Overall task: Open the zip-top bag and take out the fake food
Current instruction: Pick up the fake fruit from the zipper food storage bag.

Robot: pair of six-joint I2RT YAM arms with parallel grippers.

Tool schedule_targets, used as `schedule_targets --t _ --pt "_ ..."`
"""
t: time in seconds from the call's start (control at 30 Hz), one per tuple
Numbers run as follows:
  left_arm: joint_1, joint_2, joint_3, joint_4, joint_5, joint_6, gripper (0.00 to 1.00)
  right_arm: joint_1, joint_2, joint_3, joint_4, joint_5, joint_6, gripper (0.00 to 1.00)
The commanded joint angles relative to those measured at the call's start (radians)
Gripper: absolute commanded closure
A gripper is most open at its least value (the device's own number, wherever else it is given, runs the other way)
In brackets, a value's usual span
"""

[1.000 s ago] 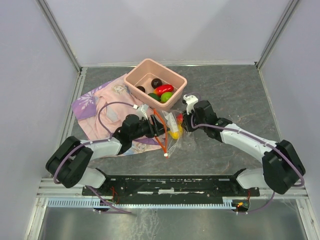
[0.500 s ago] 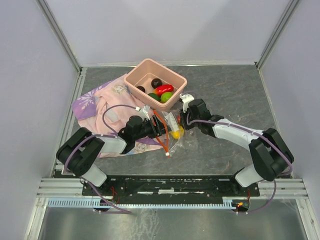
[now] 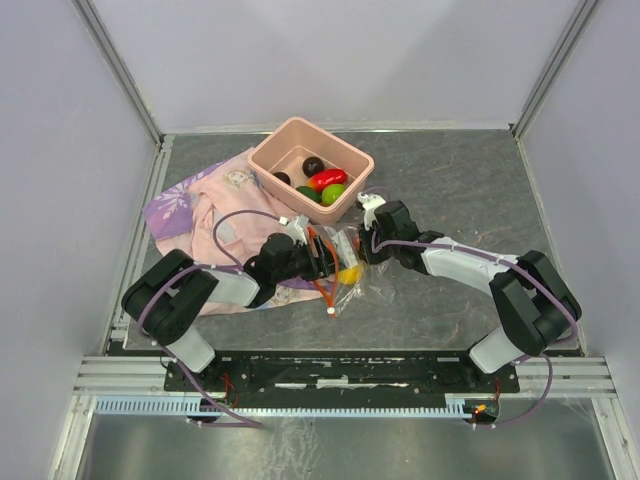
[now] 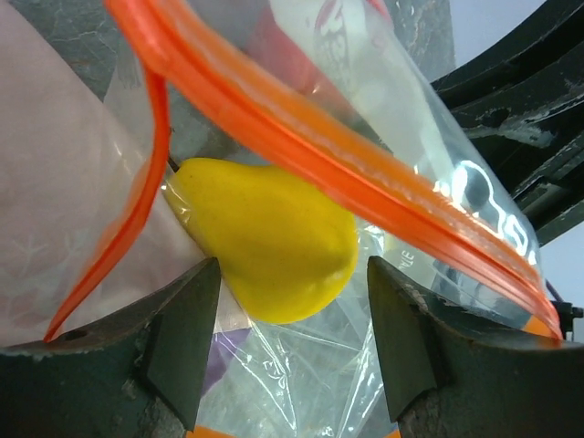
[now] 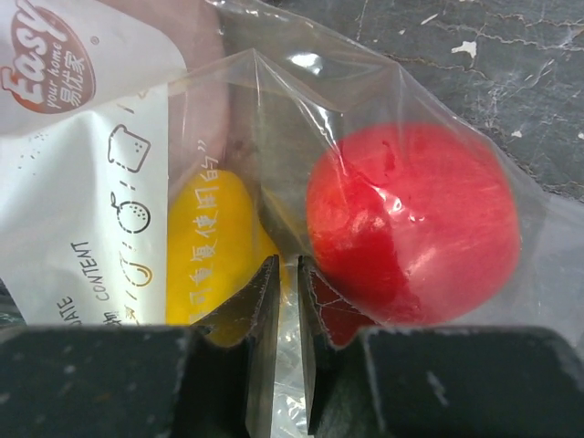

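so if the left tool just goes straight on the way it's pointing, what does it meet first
Most likely the yellow fake fruit, lying right between the open left tool's fingers in the zip-top bag's mouth; a film of bag plastic may come first.

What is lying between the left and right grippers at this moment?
The zip-top bag, with a yellow fake fruit inside it, fills the stretch between the left gripper and the right gripper; the top view shows this.

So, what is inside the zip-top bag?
Inside the zip-top bag: a yellow fruit and a round red fruit. Its white printed label covers whatever lies behind it.
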Motion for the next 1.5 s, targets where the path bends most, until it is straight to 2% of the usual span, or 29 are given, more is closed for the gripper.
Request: schedule_targets --t 0.0,0.07,0.27,0.3,0.33,0.4,0.87,1.1,1.2,1.23,1.3,1.4,1.47 --pt "-0.015 -0.054 0.029 -0.048 -0.015 0.132 0.27 0.0 0.008 -0.02 0.049 -0.072 0.037 0.79" --pt "-0.027 -0.081 0.047 -0.118 -0.033 0.186 0.24 -0.001 0.018 -0.024 0.065 -0.1 0.051 0.8" --pt "-0.059 -0.138 0.086 -0.303 -0.12 0.287 0.22 0.0 0.049 -0.033 0.111 -0.163 0.085 0.87" --pt "-0.061 -0.143 0.084 -0.309 -0.126 0.29 0.21 0.0 0.053 -0.033 0.119 -0.173 0.089 0.89" --pt "-0.063 -0.145 0.084 -0.311 -0.129 0.292 0.14 0.0 0.058 -0.035 0.126 -0.183 0.095 0.9" --pt "-0.068 -0.141 0.088 -0.311 -0.12 0.295 0.12 -0.001 0.07 -0.039 0.143 -0.205 0.111 0.91" --pt "-0.103 -0.086 0.137 -0.432 -0.12 0.334 0.11 -0.001 0.1 -0.056 0.194 -0.246 0.149 0.92" --pt "-0.111 -0.056 0.153 -0.443 -0.123 0.341 0.11 -0.001 0.101 -0.062 0.196 -0.248 0.15 0.92" --pt "-0.112 -0.058 0.158 -0.453 -0.126 0.341 0.17 -0.001 0.099 -0.068 0.196 -0.246 0.149 0.91" --pt "-0.112 -0.065 0.16 -0.46 -0.129 0.341 0.22 -0.001 0.097 -0.071 0.192 -0.243 0.146 0.91" --pt "-0.111 -0.091 0.158 -0.471 -0.142 0.342 0.43 -0.005 0.089 -0.078 0.184 -0.235 0.14 0.9" --pt "-0.11 -0.14 0.146 -0.49 -0.169 0.344 0.58 -0.015 0.076 -0.09 0.174 -0.224 0.134 0.9" --pt "-0.107 -0.173 0.134 -0.501 -0.185 0.344 0.62 -0.021 0.064 -0.101 0.173 -0.22 0.132 0.9"
